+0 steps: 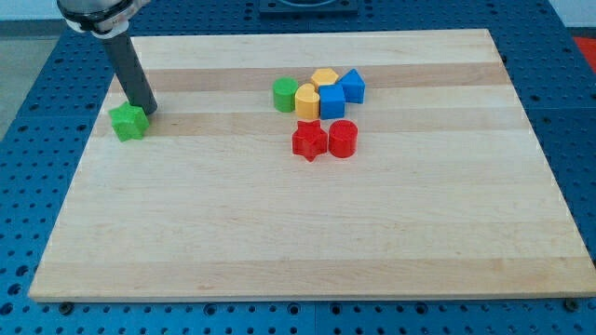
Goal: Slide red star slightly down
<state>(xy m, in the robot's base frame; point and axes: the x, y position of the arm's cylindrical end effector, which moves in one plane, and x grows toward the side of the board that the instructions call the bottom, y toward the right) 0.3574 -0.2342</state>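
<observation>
Resting near the view's upper left corner of the bench, my tip sits just beside the green star, at that block's upper right edge and touching it or very nearly so. The dark rod rises from there toward the view's top left, where the arm's body leaves the picture. I carry no fingers at all, only this rod, so nothing is open, closed or gripped.

The red star lies a little above the middle of the bench, well apart from my tip and off to the view's right of it. Just beside it on the view's right, touching or almost touching, stands the red cylinder.

Above this red pair sits a tight cluster of five blocks. The green cylinder is at the cluster's left end, with the yellow block, rounded on one side, pressed against it. The orange hexagon-like block sits at the cluster's top. The blue cube is below that and lies close above the red star and the red cylinder, with a narrow gap between them. The second blue block, whose shape I cannot make out clearly, closes the cluster at the view's right.

The bench is a pale wooden board lying on a blue perforated surface.
</observation>
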